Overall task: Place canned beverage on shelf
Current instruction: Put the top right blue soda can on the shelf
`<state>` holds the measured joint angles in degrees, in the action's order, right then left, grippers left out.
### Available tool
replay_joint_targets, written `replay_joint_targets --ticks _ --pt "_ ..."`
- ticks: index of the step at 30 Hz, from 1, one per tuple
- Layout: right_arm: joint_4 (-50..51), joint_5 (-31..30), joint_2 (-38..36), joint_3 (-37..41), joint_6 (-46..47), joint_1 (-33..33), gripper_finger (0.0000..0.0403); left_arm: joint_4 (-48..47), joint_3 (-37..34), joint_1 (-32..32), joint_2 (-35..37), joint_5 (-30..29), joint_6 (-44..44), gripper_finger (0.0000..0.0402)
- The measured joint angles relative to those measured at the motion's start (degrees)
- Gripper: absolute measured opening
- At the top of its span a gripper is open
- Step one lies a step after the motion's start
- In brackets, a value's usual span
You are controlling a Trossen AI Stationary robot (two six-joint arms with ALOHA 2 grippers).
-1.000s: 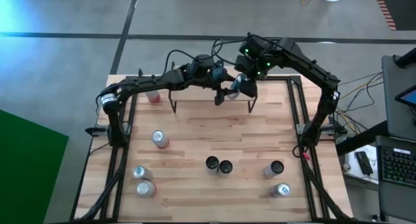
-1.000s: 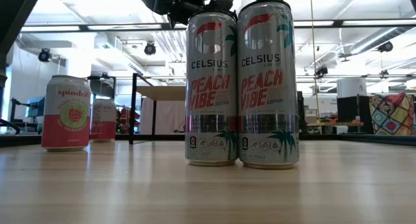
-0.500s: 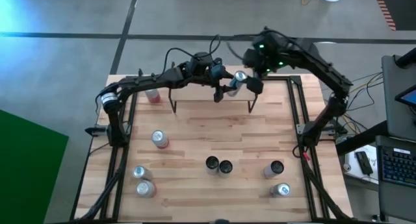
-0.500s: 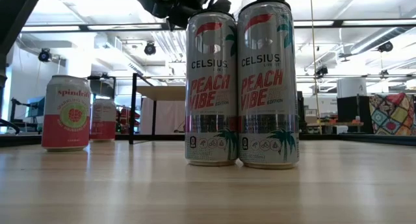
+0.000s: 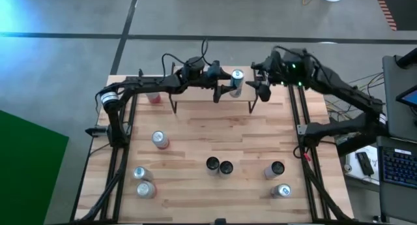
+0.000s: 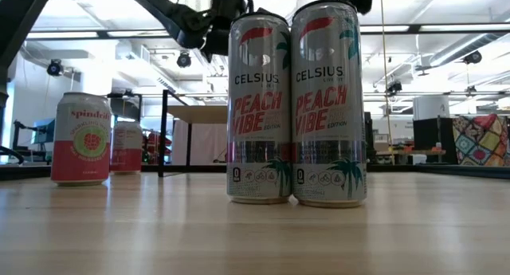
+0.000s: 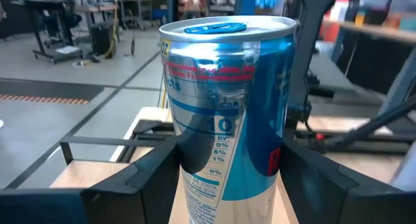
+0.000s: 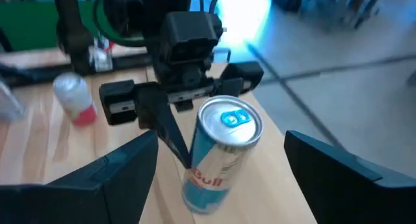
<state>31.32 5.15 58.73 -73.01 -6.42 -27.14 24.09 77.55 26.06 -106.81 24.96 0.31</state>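
A blue-and-silver can (image 5: 236, 82) is held upright above the shelf (image 5: 195, 94); the left gripper (image 5: 226, 89) pinches it, the right gripper (image 5: 260, 89) spread just beside.

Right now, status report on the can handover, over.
Left end effector shut on Red Bull can over shelf. Right end effector open beside it. Nothing in the way.
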Motion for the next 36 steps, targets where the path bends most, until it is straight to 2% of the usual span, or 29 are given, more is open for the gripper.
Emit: replay_joint_targets --ticks 5,11,21,33,36 --pt "-14.09 2.15 -2.79 12.52 2.78 -0.24 0.0331 2.01 -0.88 0.00 0.00 -0.38 -0.84 0.0224" --pt "-25.90 5.96 -0.91 18.80 5.35 -2.52 0.0331 1.80 -0.58 0.00 0.00 -0.47 -0.47 0.0224" --pt "-30.85 13.86 5.16 18.41 8.33 -7.15 0.0308 0.12 -0.82 0.00 0.02 -2.92 3.08 0.0224" --pt "-30.80 14.55 8.04 16.91 8.55 -8.50 0.0228 -1.94 -0.82 0.02 0.02 -3.55 4.09 0.0227" --pt "-30.36 15.00 7.73 16.93 8.56 -9.27 0.0224 -2.07 -0.82 0.02 0.04 -3.62 4.09 0.0234"
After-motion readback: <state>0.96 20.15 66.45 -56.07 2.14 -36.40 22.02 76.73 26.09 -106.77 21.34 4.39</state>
